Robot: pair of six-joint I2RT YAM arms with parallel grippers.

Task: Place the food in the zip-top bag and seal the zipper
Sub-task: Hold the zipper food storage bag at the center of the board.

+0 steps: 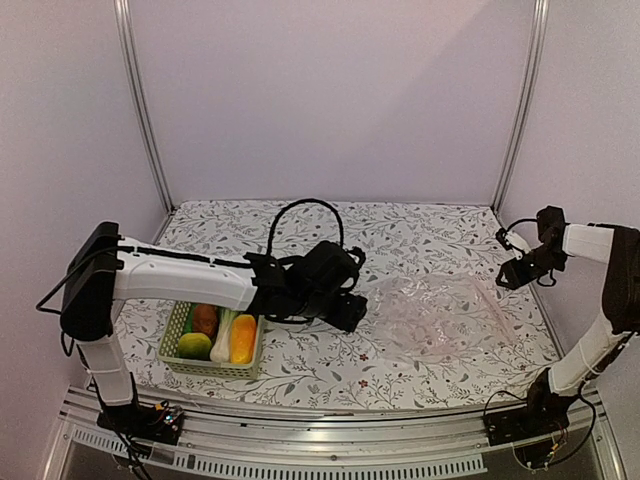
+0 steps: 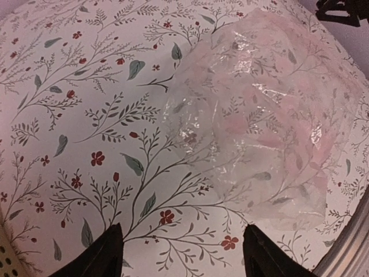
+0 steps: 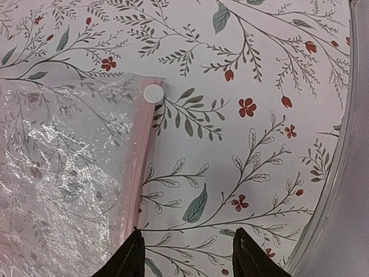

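Zip-top bag (image 1: 440, 315) lies flat; food (image 1: 222, 337) in basket (image 1: 173, 335); left gripper (image 2: 183, 247), right gripper (image 3: 187, 245) spread

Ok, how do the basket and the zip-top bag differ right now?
The basket is pale green, slotted and holds the food; the zip-top bag is clear, crinkly and looks empty. The basket stands upright at the left; the bag lies flat at the right. Both rest on the floral table cover.
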